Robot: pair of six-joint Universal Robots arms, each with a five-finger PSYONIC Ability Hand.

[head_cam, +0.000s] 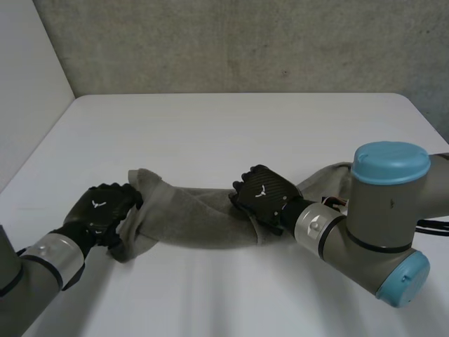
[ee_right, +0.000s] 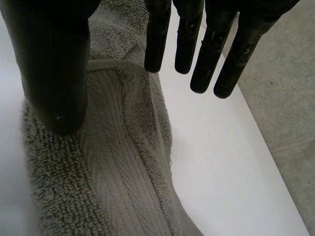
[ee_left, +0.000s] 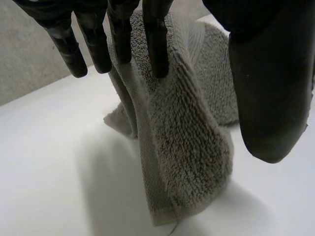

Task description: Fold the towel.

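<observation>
Towel (head_cam: 189, 217) bunched lengthwise, long axis running left-right.

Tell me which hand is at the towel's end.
The left hand: it grips the towel at its bunched end, cloth hanging between its fingers and thumb. The right hand sits partway along, with more towel running on past it.

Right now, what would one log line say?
towel: bunched lengthwise on table | left robot hand: pinching one end | right robot hand: gripping further along
</observation>
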